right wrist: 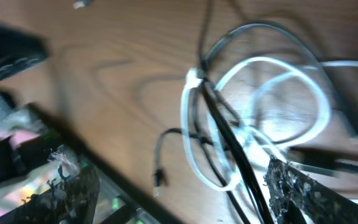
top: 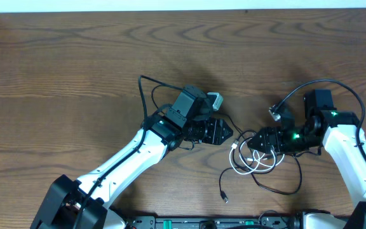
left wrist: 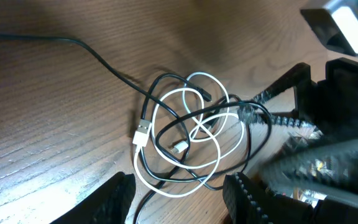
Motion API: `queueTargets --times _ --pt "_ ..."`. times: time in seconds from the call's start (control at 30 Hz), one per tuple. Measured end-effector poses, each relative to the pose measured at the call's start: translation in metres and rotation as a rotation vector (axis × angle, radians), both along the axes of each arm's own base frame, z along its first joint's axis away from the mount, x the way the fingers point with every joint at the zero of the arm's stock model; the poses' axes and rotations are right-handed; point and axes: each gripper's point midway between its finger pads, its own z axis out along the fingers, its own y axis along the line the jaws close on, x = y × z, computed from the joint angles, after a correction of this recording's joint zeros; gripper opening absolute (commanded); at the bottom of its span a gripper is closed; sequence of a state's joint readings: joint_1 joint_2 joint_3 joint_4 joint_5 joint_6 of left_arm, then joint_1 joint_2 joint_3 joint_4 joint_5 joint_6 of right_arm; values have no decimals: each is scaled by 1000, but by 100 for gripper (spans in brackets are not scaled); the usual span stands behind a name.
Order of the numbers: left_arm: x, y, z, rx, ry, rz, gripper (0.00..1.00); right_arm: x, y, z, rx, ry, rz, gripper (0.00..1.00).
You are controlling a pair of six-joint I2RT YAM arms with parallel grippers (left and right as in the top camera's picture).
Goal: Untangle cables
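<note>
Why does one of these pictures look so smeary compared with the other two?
Right wrist view: blurred all over, with the white cable and black cable smeared, probably because the camera was moving. Left wrist view: both are sharp mid-frame, with blur only toward the right edge. Overhead view: sharp and evenly lit.
</note>
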State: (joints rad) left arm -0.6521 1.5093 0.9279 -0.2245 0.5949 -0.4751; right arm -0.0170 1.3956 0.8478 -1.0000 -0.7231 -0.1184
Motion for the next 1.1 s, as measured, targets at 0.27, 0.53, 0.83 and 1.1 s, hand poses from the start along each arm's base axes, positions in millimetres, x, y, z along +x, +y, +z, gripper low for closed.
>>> queueTargets --times 0.27,0.53,0.83,1.1 --pt "-1 1 -1 5 6 0 50 -13 35 31 238 -49 121 83" --pt "-5 3 -4 18 29 -3 59 5 59 76 526 -276 195 83" --pt "-4 -12 14 -86 -1 -53 64 10 66 109 708 -377 225 82" --pt "-5 -26 33 -189 -6 -87 64 13 66 113 720 -432 249 76"
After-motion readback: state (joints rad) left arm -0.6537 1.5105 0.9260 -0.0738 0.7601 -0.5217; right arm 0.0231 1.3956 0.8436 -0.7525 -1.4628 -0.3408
